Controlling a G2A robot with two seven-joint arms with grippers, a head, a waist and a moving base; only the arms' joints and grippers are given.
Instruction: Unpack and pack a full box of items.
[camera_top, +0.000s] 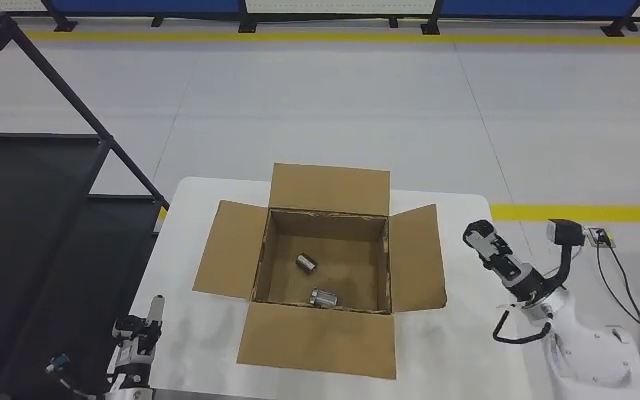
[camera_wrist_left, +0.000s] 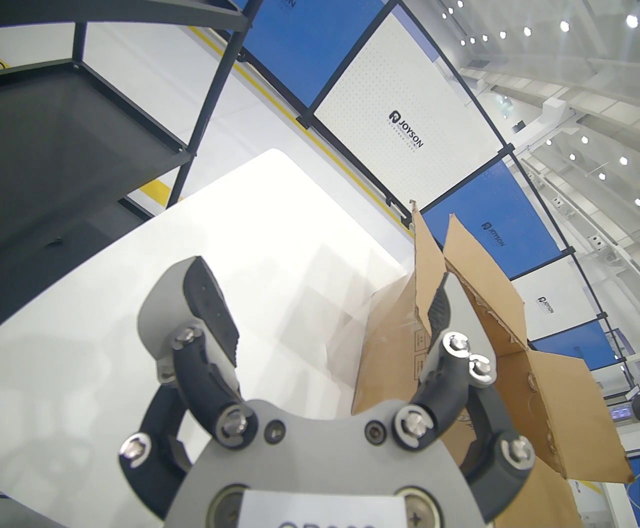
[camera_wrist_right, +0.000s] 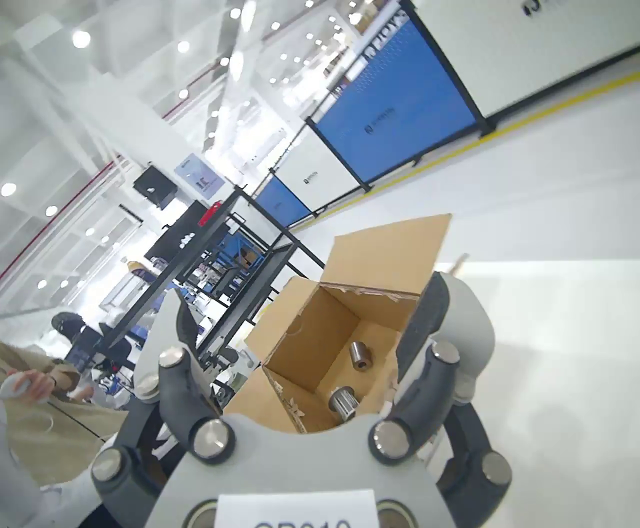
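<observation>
1. Top view puts the cardboard box (camera_top: 318, 342) in the middle of the table (camera_top: 200, 340). All four flaps are folded outward, which I take to be why the inside can be reached from above.
2. Two parts lie on the box floor. A dark metal sleeve (camera_top: 306, 263) is near the centre, and a toothed metal piece (camera_top: 324, 297) is close to the wall nearest the robot. Both are on their sides and apart from each other. The box is called full, but two pieces are all I can make out.
3. My right gripper (camera_wrist_right: 307, 295) is released and empty. It hangs over the table just beside the box's right flap, tilted toward the opening. I judge it the better placed for a first pick, because its wrist camera looks into the opening at both parts.
4. My left gripper (camera_wrist_left: 322, 285) is also spread wide and carries nothing. It sits low at the table's near left corner, well apart from the parts, with the box's outer wall ahead of it.
5. From the left wrist, the wall and raised flaps screen the box's inside. In the right wrist view, one finger of that gripper covers part of the box's near side. I cannot tell exactly what kind of parts these are.
6. A black rack (camera_top: 60, 230) stands beside the table's left edge, so I would mind it on any wide left-arm swing.
</observation>
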